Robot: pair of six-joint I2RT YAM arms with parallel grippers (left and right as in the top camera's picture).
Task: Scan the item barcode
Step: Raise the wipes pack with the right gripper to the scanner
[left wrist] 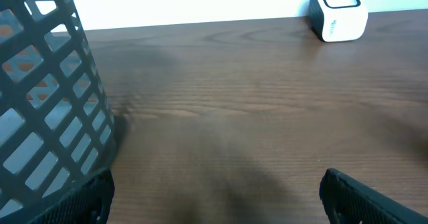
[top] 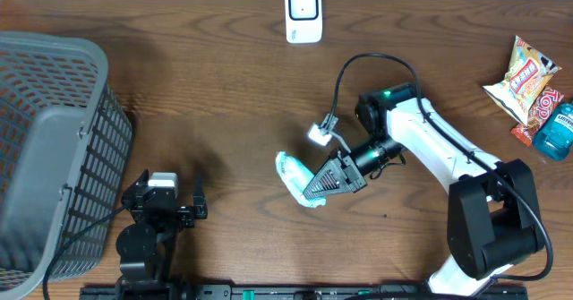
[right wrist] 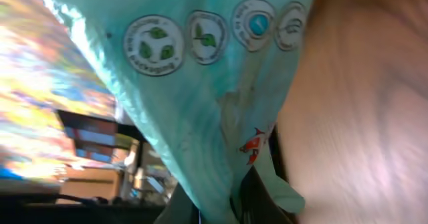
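The teal packet (right wrist: 200, 117) overflows the right wrist view, its print blurred.

Mint-green pouch (right wrist: 200, 117) with round leaf badges; grey lattice basket (top: 98, 157); dark brown woodgrain table (top: 224, 85); white scanner (top: 303, 12); yellow-red snack bag (top: 524, 76).

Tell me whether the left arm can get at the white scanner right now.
Probably yes: the left tool is open and empty, bare table lies between it and the scanner, and the basket stands off to the side.
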